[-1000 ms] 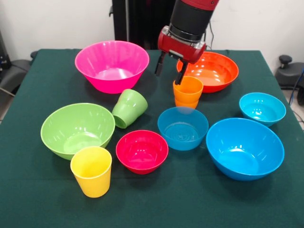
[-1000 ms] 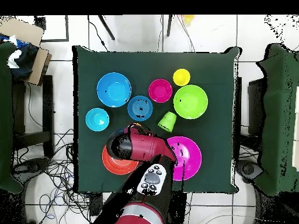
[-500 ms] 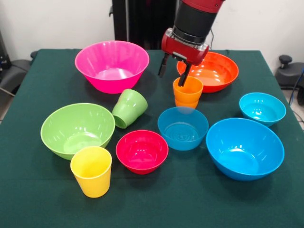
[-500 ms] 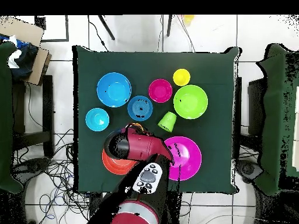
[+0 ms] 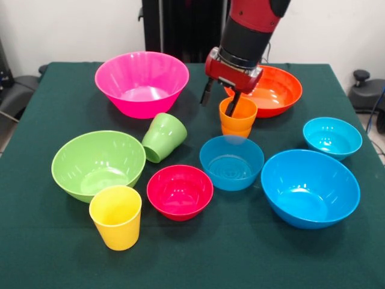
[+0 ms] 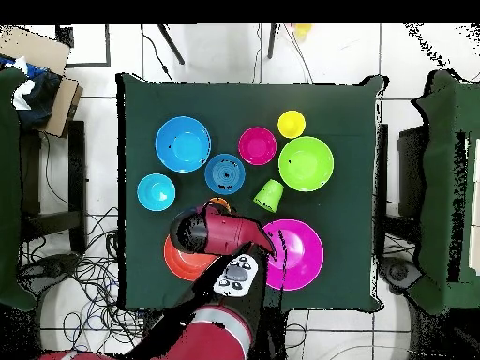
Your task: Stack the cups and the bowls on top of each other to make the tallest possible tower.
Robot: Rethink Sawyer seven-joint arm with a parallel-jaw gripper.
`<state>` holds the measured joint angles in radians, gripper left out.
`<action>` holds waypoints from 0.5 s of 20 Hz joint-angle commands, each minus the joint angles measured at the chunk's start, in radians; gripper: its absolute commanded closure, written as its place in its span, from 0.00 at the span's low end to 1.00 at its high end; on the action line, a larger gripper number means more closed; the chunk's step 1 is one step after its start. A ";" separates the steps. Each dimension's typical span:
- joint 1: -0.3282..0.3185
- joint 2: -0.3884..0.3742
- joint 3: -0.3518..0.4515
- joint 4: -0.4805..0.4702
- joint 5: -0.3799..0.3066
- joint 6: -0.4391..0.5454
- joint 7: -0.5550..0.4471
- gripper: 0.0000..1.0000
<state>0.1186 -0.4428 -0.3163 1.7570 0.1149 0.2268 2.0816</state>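
The orange cup [image 5: 238,118] stands upright in front of the large orange bowl [image 5: 274,90]. My gripper [image 5: 219,102] is open at the cup's rim: one finger [image 5: 232,107] dips inside the cup, the other [image 5: 206,95] hangs outside its left wall. The green cup [image 5: 163,136] lies tilted on its side by the light green bowl [image 5: 98,164]. The yellow cup [image 5: 115,217] stands upright at the front. In the overhead view the arm [image 6: 220,234] hides the gripper and most of the orange cup [image 6: 220,201].
The large pink bowl [image 5: 141,81] is at the back left. The red bowl [image 5: 180,191], small blue bowl [image 5: 231,161], small cyan bowl [image 5: 332,137] and large blue bowl [image 5: 310,186] stand separately on the green tablecloth [image 5: 54,90].
My gripper has come down onto the orange cup's rim; one finger now reaches inside it. The cups and bowls have not moved.
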 commanded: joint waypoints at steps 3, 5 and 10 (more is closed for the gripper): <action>-0.028 0.048 0.095 -0.093 0.034 -0.007 0.130 0.00; -0.030 0.046 0.094 -0.102 0.031 0.006 0.123 0.00; -0.031 0.030 0.095 -0.088 0.030 0.009 0.125 0.00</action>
<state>0.1072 -0.4180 -0.3161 1.7433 0.1151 0.2268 2.0816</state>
